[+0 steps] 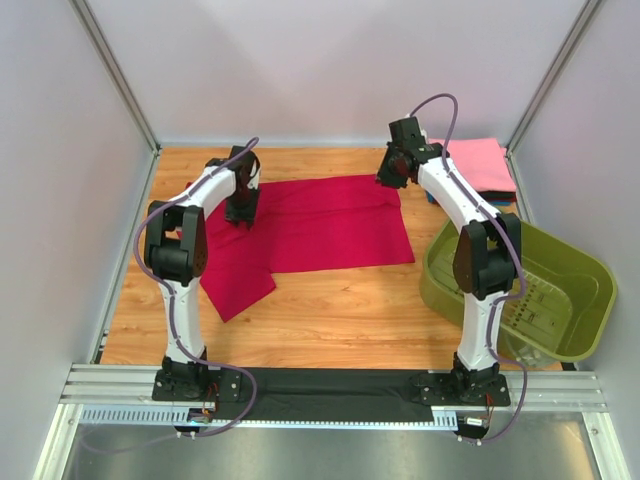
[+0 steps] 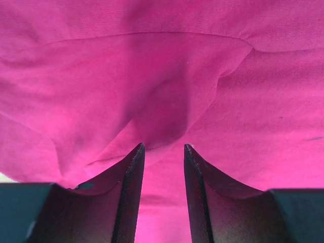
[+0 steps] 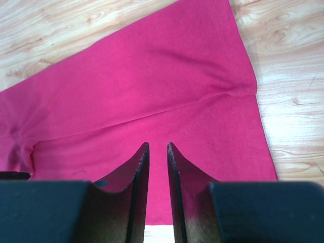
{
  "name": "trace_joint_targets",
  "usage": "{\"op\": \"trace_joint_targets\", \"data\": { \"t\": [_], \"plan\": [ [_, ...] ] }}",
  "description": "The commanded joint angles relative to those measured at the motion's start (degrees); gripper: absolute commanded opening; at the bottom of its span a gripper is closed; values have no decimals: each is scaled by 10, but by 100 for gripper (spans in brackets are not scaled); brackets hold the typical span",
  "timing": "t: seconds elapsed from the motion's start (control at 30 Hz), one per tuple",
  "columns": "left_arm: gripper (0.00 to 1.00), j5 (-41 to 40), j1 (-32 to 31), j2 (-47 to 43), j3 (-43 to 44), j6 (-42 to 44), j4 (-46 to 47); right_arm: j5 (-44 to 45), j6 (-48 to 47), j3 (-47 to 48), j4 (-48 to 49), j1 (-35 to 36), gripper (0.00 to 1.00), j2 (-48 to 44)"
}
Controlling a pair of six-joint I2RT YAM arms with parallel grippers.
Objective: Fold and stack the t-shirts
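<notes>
The crimson-red t-shirt (image 1: pixel 330 225) lies spread flat on the wooden table (image 1: pixel 330 310), with one part hanging toward the front left. My left gripper (image 1: pixel 240 215) points down onto its left part. In the left wrist view the red cloth (image 2: pixel 152 76) fills the frame in soft wrinkles, and the left gripper (image 2: pixel 163 148) is open just above it with nothing between the jaws. My right gripper (image 1: pixel 390 180) hovers over the shirt's far right corner. In the right wrist view it (image 3: pixel 157 144) stands narrowly open over the flat red cloth (image 3: pixel 152 86). A folded pink t-shirt (image 1: pixel 475 160) lies at the back right.
An olive-green plastic basket (image 1: pixel 520 285) stands at the right, next to the right arm. Darker folded cloth shows under the pink square. Bare wood (image 3: pixel 288 76) lies right of the shirt's hem. A black strip (image 1: pixel 330 395) runs between the arm bases. Grey walls enclose three sides.
</notes>
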Motion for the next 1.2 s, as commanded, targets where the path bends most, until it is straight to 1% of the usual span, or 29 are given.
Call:
{"op": "trace_joint_targets", "data": {
  "t": [0.0, 0.07, 0.17, 0.27, 0.3, 0.37, 0.4, 0.6, 0.8, 1.1, 1.13, 1.17],
  "plan": [
    [44, -8, -12, 5, 9, 13, 13, 6, 1, -4, 15, -2, 22, -41],
    [43, -8, -14, 10, 8, 13, 14, 9, 1, -4, 14, -2, 22, -44],
    [38, -13, -16, 20, 20, 13, 8, 10, 0, -3, 15, -3, 22, -42],
    [25, -19, -18, 20, 29, 14, 0, 9, 1, -2, 14, -2, 22, -40],
    [15, -19, -18, 16, 30, 14, -4, 10, 1, -4, 13, -2, 22, -42],
    [6, -21, -18, 12, 25, 15, -2, 12, 1, -4, 14, -2, 22, -41],
    [0, -24, -18, 11, 25, 16, -2, 13, 0, -7, 13, -3, 22, -43],
    [0, -14, -18, -5, 32, 15, -24, 15, -2, -7, 12, -4, 22, -44],
    [0, 21, -18, -23, 41, 16, -54, 14, -1, -17, 14, -6, 22, -44],
    [0, 66, -18, 33, 126, -18, -127, 8, -6, -21, 18, -6, 22, -46],
    [1, 72, -18, 36, 135, -27, -133, 8, -8, -20, 18, -6, 22, -47],
    [4, 77, -18, 41, 139, -28, -142, 8, -10, -21, 17, -6, 22, -47]
  ]
}}
